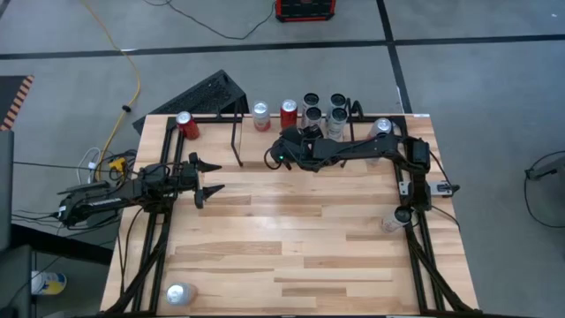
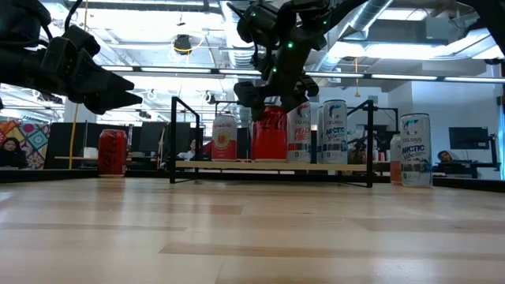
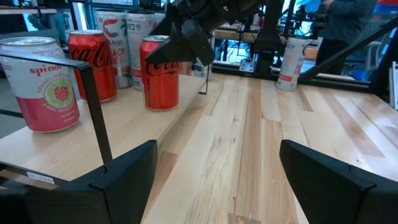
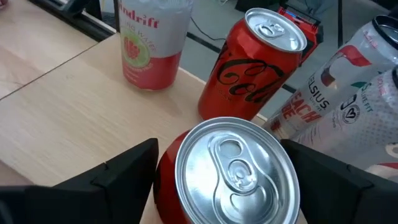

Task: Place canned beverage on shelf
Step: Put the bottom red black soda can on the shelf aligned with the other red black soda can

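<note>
Across the far edge of the table (image 1: 291, 238) stands the shelf (image 2: 272, 166), its light wood board carrying upright cans: a pink-and-white Spindrift can (image 4: 151, 38) at one end, a red Coca-Cola can (image 4: 254, 67) beside it, and tall white Celsius cans (image 2: 333, 131) further along. Directly below the right gripper (image 4: 217, 171), another red Coca-Cola can (image 4: 227, 177) stands on the board, nearer the front edge; only its silver top and a strip of red side show in the right wrist view, and the gripper hides only its top in the low view. The dark fingers sit spread on either side of this can, right up against it but opening, so nothing is grasped. Over the table's left side the left gripper (image 1: 208, 177) hangs with its fingers parted and empty. Other cans stand at the table's edges, one close beside the shelf.
</note>
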Robot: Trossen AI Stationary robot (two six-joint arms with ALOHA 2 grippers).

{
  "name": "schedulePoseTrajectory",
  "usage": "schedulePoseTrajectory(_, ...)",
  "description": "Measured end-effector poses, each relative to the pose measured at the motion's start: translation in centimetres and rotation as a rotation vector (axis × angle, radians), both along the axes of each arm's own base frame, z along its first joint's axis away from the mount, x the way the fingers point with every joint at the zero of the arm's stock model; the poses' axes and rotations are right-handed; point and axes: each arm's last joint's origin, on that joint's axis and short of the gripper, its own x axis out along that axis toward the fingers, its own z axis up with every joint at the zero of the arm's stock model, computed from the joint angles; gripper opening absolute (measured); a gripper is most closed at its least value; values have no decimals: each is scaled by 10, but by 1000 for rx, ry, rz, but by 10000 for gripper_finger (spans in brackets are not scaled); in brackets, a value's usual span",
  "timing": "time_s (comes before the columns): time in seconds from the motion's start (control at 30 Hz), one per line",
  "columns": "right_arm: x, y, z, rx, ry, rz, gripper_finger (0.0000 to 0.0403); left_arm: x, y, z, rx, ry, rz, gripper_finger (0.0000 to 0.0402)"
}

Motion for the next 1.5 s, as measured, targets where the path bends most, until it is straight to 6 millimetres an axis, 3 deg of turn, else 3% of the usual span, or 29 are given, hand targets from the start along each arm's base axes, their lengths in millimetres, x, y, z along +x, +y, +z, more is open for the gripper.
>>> schedulePoseTrajectory(0.27,0,3,5,-37,0,2,355,0,0,0,0,0,0,323)
schedulePoseTrajectory(0.5,-5,19,33,-134,-38,4,353,0,0,0,0,-1,0,323)
schedulePoseTrajectory(0.6,-11,27,46,-125,-62,28,353,0,0,0,0,0,0,323)
schedulePoseTrajectory(0.73,-22,53,61,-71,-86,100,348,0,0,0,0,0,0,323)
schedulePoseTrajectory(0.9,-55,89,36,6,-30,47,304,0,0,0,0,0,0,323)
schedulePoseTrajectory(0.97,-67,100,21,44,-96,30,278,0,0,0,0,0,0,323)
schedulePoseTrajectory(1.1,-68,112,-13,170,-193,135,204,0,0,0,0,0,0,323)
schedulePoseTrajectory(1.2,-63,111,-25,181,-227,184,116,0,0,0,0,0,0,323)
schedulePoseTrajectory(1.3,-68,101,-37,128,-155,150,25,0,0,0,0,0,0,323)
schedulePoseTrajectory(1.5,-60,82,-49,61,-183,67,18,0,0,0,0,1,0,323)
